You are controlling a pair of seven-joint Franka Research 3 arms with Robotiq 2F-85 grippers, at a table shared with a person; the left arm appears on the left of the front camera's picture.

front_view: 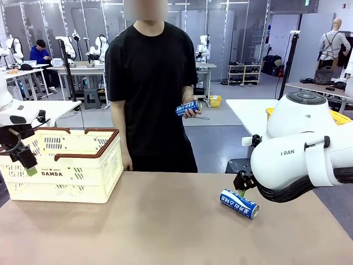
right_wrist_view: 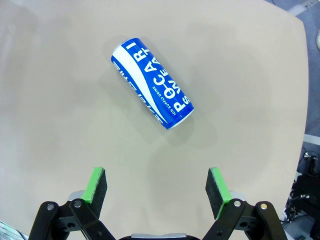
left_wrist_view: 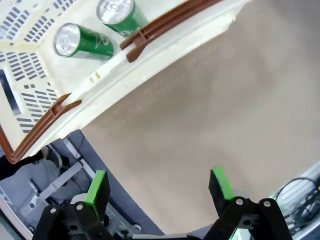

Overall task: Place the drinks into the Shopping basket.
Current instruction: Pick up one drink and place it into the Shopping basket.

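**2 open grippers, 1 blue can on the table, 2 green cans in the basket**

A cream-white Shopping basket (front_view: 94,152) with a brown-red rim and "DAMDA" printed on its side is seen at the left end of a brown table (front_view: 154,232). In the left wrist view, 2 green cans (left_wrist_view: 82,42) (left_wrist_view: 120,15) are seen inside the basket (left_wrist_view: 150,30), silver tops showing. The left gripper (front_view: 27,164) is held at the basket's near left corner. Its fingers (left_wrist_view: 159,187) are spread wide, with nothing between them.

A blue can (front_view: 239,203) with white lettering is laid on its side on the table, right of the middle and well apart from the basket. The right gripper (front_view: 241,186) is held well above the table near it. In the right wrist view, this gripper (right_wrist_view: 157,187) is spread wide and empty, and the can (right_wrist_view: 152,86) is seen lying diagonally ahead of it, untouched.

A second blue can (front_view: 187,107) is held sideways in the hand (front_view: 193,113) of a person in a black T-shirt at the far side.
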